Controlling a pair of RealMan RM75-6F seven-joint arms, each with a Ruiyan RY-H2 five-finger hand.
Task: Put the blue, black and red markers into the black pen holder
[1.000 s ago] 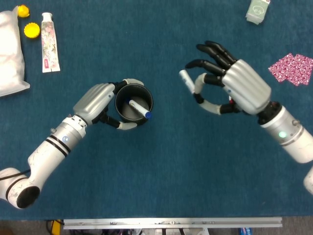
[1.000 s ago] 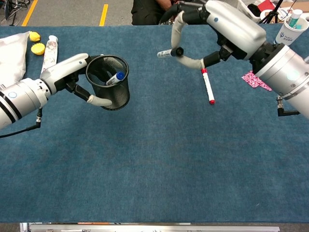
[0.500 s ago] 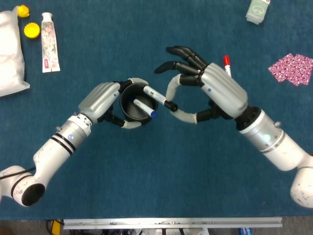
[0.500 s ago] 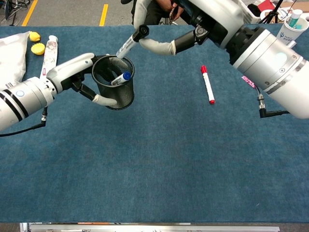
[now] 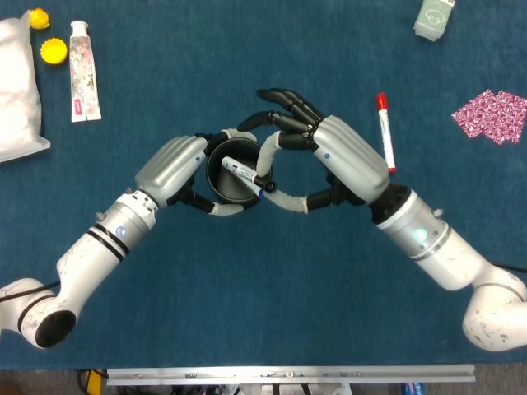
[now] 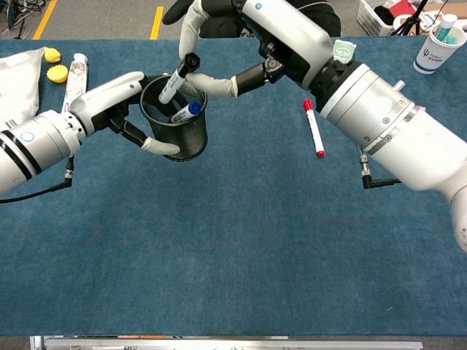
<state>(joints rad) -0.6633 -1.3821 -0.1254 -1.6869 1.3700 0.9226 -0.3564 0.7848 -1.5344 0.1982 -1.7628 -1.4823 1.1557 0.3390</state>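
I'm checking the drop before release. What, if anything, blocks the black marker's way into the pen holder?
Nothing visible does. The right hand holds the black marker tilted, its lower end already over the pen holder mouth. The blue marker inside leaves room.
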